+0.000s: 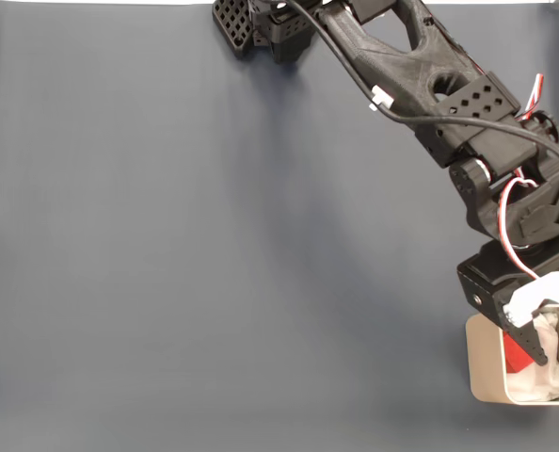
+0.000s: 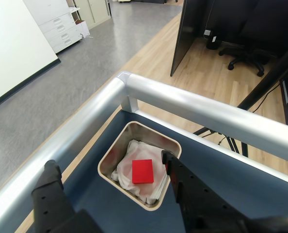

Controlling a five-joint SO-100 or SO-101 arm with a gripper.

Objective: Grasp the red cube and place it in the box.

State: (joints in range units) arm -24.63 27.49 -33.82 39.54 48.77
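The black two-finger jaws (image 2: 112,177) stand apart and empty in the wrist view, one finger low at the left, the other rising from the lower right with its tip over the near right rim of the container. Between and just beyond the fingertips lies the small bright red cube with plain matte faces (image 2: 143,171), resting flat on the crumpled white soft padding (image 2: 126,165) inside the beige rectangular box with rounded corners and thin walls (image 2: 108,158). Nothing touches the cube; by the look of it the placing is done.

In the fixed view the jaws (image 1: 534,339) hang over the box (image 1: 482,363) at the lower right corner of the dark blue-grey bench (image 1: 214,245), and a sliver of the cube (image 1: 517,356) shows red beside the white padding (image 1: 548,377).

Judging by its size and crisp edges, the cube is likely light and stiff, its matte faces giving fair friction. If it needed taking again, two opposite flat sides would be the place, fingers squared to them. The padding beneath is soft and may let it tilt or sink under pressure. The thin box walls sit close on the right finger's side, so clearance there is the risk.

Beyond the box a silvery metal rail (image 2: 192,104) edges the bench.
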